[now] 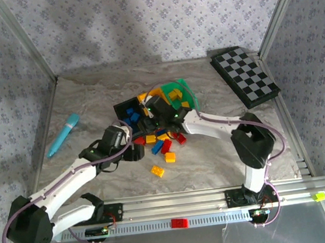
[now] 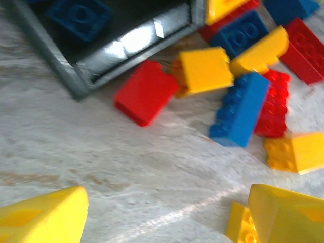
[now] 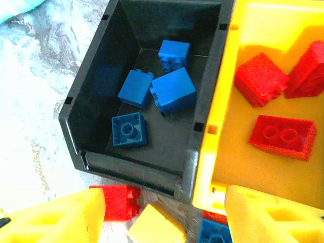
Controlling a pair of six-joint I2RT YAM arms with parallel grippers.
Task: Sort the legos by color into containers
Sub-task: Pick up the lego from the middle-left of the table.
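The black bin [image 3: 91, 101] holds several blue legos [image 3: 172, 91]. Beside it, the yellow bin [image 3: 235, 152] holds three red legos [image 3: 281, 135]. The green bin [image 1: 173, 86] contains yellow legos. Loose red, blue and yellow legos [image 1: 160, 142] lie in front of the bins. My right gripper [image 3: 164, 202] hangs open above the bins' near edge with nothing in its grip; a red brick [image 3: 115, 201] and a yellow brick [image 3: 154, 228] lie below. My left gripper [image 2: 167, 202] stands open low over bare table, and a yellow brick [image 2: 239, 228] lies by its right finger [image 2: 288, 212].
A cyan marker [image 1: 64, 134] lies at the left of the table. The checkerboard [image 1: 245, 77] sits at the back right. One yellow brick [image 1: 157, 170] lies alone toward the front, and a red brick [image 1: 179, 223] rests on the front rail.
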